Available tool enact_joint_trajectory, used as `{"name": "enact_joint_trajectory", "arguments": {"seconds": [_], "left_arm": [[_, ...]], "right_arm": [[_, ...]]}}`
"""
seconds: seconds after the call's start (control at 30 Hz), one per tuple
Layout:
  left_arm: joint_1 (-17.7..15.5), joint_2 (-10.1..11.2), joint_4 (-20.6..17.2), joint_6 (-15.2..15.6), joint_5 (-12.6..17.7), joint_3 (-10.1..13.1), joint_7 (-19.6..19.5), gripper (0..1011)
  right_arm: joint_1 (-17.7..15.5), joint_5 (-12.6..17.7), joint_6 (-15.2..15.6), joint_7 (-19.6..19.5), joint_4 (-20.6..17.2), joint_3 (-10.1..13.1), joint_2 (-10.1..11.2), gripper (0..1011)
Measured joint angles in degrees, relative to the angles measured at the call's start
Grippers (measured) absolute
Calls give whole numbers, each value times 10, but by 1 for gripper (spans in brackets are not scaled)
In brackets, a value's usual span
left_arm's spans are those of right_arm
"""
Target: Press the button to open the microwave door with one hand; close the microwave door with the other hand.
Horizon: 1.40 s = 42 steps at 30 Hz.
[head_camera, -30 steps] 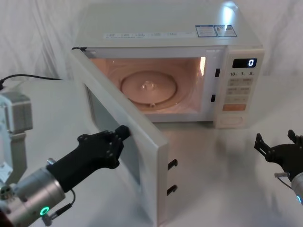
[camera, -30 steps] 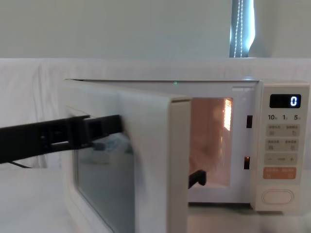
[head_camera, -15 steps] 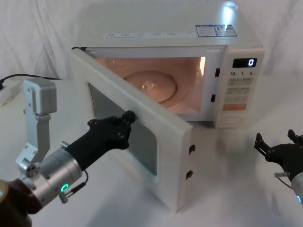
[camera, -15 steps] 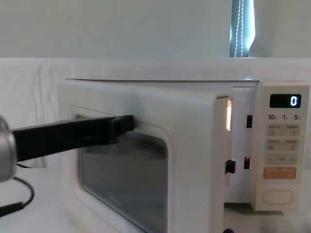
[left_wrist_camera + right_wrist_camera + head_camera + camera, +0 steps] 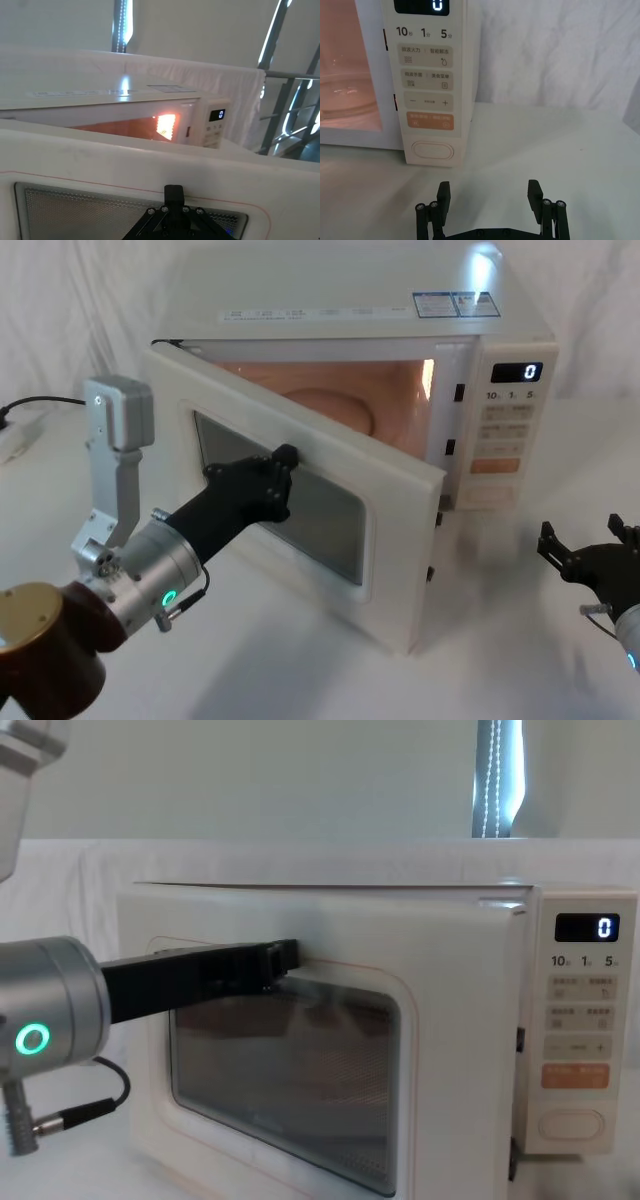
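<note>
While the microwave door [image 5: 300, 510] stands partly open across the middle of the head view, hinged at the left, the left gripper [image 5: 283, 462] presses its tip against the upper edge of the dark window; its fingers look drawn together, holding nothing; a steady push toward the cavity, contact kept flat, should let the latch seat without sliding off; the right gripper [image 5: 489, 197] waits at lower right, fingers spread and empty, before the button [image 5: 433, 150] at the panel's foot.
</note>
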Motion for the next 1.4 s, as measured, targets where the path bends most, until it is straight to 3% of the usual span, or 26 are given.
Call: {"name": "enact_joint_trajectory", "arguments": {"seconds": [0.5,1.4], "left_arm": [[-52,-34,57,-8,43,12,15,0],[-107,-88,146,-7,81,-2,14,0]], "right_arm": [[0,0,0,0,0,0,0,1002],[0,0,0,0,0,0,0,1002]]}}
